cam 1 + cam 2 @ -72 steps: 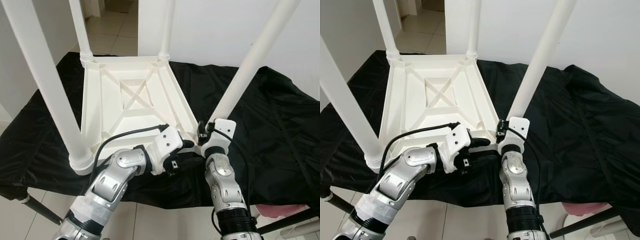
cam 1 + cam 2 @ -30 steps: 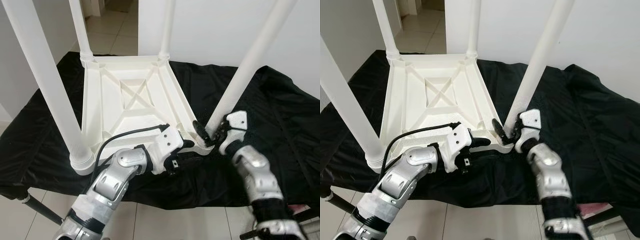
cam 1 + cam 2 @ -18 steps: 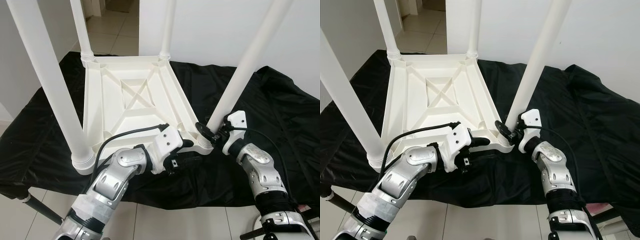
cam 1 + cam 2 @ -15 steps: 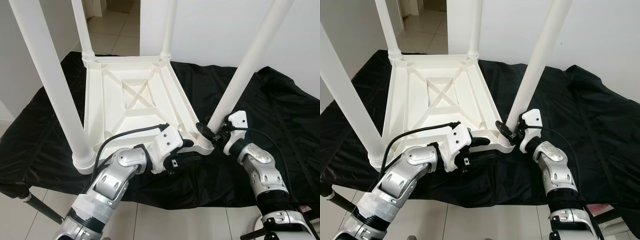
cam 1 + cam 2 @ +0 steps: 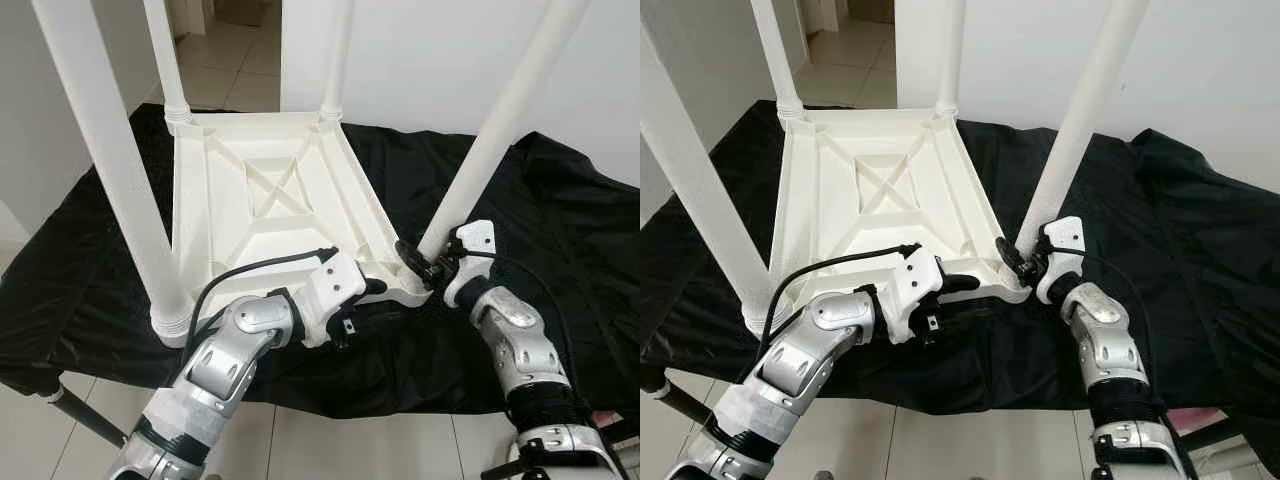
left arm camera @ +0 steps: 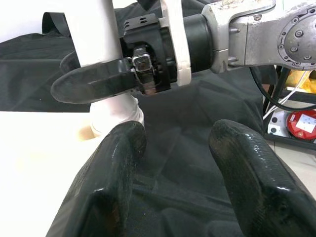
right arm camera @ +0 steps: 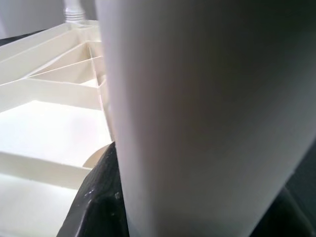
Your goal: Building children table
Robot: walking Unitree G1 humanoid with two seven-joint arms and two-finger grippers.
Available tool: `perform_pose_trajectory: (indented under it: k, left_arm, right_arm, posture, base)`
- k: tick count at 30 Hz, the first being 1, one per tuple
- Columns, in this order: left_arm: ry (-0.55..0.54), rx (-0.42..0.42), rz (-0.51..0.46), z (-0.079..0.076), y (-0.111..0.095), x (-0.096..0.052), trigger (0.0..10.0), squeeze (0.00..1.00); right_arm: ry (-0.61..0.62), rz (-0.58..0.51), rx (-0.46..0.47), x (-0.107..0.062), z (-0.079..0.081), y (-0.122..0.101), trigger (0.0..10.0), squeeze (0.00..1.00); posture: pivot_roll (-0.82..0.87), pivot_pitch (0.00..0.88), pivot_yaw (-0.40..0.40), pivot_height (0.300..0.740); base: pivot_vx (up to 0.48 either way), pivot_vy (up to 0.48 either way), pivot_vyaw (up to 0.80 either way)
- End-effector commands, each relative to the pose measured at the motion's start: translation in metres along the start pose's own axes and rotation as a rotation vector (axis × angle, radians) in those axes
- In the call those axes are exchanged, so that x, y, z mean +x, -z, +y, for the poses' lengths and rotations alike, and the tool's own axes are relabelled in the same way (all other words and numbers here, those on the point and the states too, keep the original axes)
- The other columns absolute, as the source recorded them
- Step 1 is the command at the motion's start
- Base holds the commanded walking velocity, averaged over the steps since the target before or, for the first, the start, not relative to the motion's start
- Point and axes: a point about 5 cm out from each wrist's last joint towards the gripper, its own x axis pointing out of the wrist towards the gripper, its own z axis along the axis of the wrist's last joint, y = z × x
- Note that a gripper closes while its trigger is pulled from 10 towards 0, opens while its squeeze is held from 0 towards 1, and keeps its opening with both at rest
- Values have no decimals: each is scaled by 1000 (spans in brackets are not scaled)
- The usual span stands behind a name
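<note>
The white table (image 5: 265, 215) lies upside down on a black cloth (image 5: 560, 240), its ribbed underside facing up and its four legs rising out of the corners. The near right leg (image 5: 490, 140) leans up and away to the right from its socket at the table's near right corner.

The right gripper (image 5: 425, 264) is at the foot of that leg, just above the socket. Its black fingers (image 6: 94, 84) are wrapped around the leg, one on each side, clenched on it; the right wrist view has the white tube pressed right up between them.

The left gripper (image 5: 960, 285) lies low against the table's near edge, just left of that same corner. Its two fingers (image 6: 111, 163) are spread apart and hold nothing, pointing toward the leg's base and the right gripper, with the black cloth beneath them.

The near left leg (image 5: 125, 170) stands at the left corner, and the two far legs (image 5: 165, 60) stand at the back. Beyond the cloth is a tiled floor (image 5: 225, 70).
</note>
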Motion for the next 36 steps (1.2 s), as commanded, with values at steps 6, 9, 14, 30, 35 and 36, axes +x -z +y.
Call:
perform_pose_trajectory:
  k: [6,9,14,30,35,36]
  left_arm:
    - [-18,-2,-4,0,0,2,10000,0]
    - [-15,-4,-2,-1,0,2,10000,0]
    - [-15,-6,0,-1,1,2,10000,0]
    - [-10,-14,-5,-3,0,3,10000,0]
    - [-12,-14,-4,-3,0,3,10000,0]
    - [-13,-14,-3,-3,0,3,10000,0]
  right_arm:
    - [203,27,49,0,-2,0,10000,0]
    - [293,19,92,1,12,-1,10000,0]
    - [460,32,154,2,33,3,10000,0]
    - [584,3,182,7,58,-7,10000,0]
    - [536,-18,180,4,64,-8,10000,1000]
    - [523,-34,183,2,63,-9,10000,1000]
  posture:
    - [-45,0,-52,740]
    - [-47,0,-50,740]
    - [-48,0,-50,740]
    - [-47,0,-49,740]
    - [-48,0,-49,740]
    - [-51,0,-47,740]
  base:
    - [0,0,0]
    - [0,0,0]
    - [0,0,0]
    - [0,0,0]
    - [0,0,0]
    - [0,0,0]
